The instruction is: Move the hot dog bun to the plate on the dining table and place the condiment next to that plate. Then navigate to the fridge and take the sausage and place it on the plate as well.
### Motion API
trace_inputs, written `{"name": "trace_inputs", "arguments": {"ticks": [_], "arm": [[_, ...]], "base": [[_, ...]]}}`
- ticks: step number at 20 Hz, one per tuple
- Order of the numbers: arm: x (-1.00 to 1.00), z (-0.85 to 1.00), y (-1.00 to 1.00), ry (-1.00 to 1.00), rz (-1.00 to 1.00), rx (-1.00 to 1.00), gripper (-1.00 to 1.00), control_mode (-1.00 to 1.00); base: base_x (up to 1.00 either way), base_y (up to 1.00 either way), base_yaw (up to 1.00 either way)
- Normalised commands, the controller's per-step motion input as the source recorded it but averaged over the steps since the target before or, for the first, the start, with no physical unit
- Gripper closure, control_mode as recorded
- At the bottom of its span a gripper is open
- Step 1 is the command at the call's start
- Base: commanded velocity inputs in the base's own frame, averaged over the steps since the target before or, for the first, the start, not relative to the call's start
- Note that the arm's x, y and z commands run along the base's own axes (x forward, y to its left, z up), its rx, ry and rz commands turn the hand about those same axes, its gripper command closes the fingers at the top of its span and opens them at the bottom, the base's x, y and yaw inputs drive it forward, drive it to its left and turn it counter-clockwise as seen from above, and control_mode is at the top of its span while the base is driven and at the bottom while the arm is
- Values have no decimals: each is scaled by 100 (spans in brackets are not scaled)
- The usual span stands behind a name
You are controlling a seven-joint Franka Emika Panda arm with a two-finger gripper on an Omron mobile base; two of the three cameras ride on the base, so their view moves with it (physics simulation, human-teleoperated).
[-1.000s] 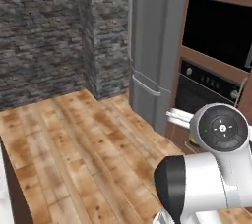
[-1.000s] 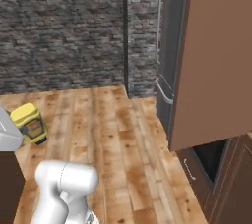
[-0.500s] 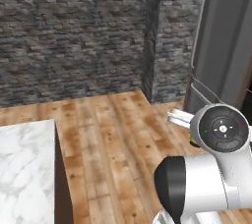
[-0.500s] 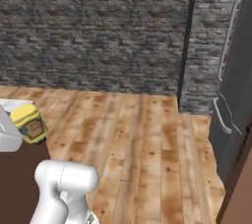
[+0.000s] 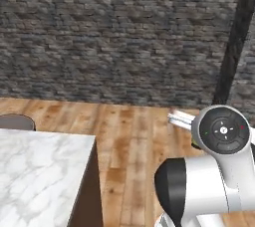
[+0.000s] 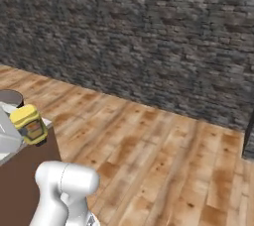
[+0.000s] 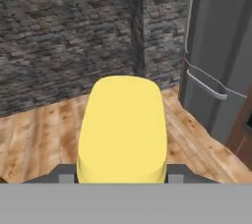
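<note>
My gripper (image 7: pixel 122 176) is shut on the condiment (image 7: pixel 122 129), a yellow bottle whose body stands upright between the dark fingertips (image 7: pixel 61 176). In the right base view the condiment (image 6: pixel 30 123) hangs at the far left with its wide yellow end up, held beside the white hand. A corner of the dining table (image 5: pixel 45 171), white marble on a brown base, lies at the lower left of the left base view. The grey fridge (image 7: pixel 216 70) with its long handle stands at the right of the hand view. The plate, the hot dog bun and the sausage are out of view.
A dark stone wall (image 5: pixel 124 37) runs across the back above a wooden floor (image 6: pixel 163 160). A dark round object (image 5: pixel 15 121) shows behind the table's far edge. A dark column (image 5: pixel 234 47) rises at the right.
The whole picture has shifted: the base has turned, so the fridge and oven have left the base views and the table corner has come in. The bottle stays in the grip.
</note>
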Motion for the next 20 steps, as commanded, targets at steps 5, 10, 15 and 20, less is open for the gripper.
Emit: {"name": "trace_inputs", "arguments": {"ticks": [5, 10, 15, 20], "arm": [[0, 0, 0, 0, 0, 0, 100, 100], [0, 0, 0, 0, 0, 0, 100, 100], [0, 0, 0, 0, 0, 0, 100, 100], [0, 0, 0, 0, 0, 0, 100, 100]], "base": [[100, -22, 61], [98, -36, 56], [89, -50, 52], [89, -56, 47]]}}
